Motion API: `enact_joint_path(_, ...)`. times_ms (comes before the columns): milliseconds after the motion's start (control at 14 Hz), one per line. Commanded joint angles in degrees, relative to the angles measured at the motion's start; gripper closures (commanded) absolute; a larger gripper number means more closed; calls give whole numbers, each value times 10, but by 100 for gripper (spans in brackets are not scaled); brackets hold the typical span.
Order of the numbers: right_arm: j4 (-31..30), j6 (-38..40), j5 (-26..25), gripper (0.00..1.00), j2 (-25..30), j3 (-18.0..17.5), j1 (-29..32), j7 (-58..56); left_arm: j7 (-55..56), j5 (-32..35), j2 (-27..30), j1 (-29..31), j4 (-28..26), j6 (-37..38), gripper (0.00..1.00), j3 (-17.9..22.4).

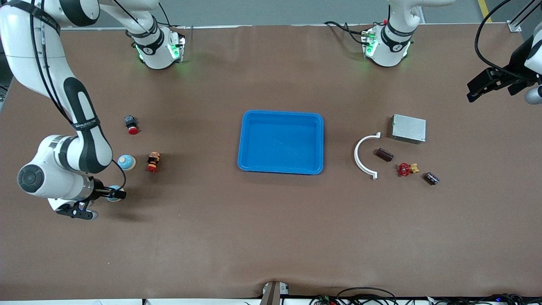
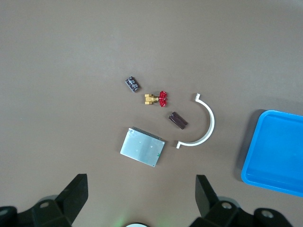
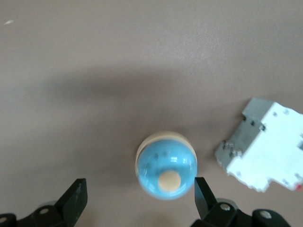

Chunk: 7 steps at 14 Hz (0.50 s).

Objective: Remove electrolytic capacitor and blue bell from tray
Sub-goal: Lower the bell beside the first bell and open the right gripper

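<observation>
Right wrist view | right tool (image 3: 137, 198) open over bell (image 3: 166, 165) – left tool (image 2: 141, 194) open, empty

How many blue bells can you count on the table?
2. The first bell stands toward the right arm's end of the table. The second bell, nearer the front camera, sits under the open right gripper.

Some lettering in sight sits on the right arm's black band (image 1: 86, 124), and it's too small to read.
</observation>
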<state>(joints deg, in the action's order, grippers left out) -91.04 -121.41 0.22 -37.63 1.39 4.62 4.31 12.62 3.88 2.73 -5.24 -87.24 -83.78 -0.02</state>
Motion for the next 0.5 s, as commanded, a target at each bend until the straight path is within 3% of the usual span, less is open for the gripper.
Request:
enact_joint_path(0, 52, 97, -38, 0, 20, -1, -21, 18, -10, -6, -1, 1, 1, 2, 0, -1)
enact_joint_path(215, 60, 149, -158, 0, 43, -4, -84, 110, -10, -5, -4, 1, 1, 2, 0, -2)
enact_joint_path(430, 105, 218, -186, 0, 44, -3, -129, 128, -10, -4, -4, 1, 1, 2, 0, -2)
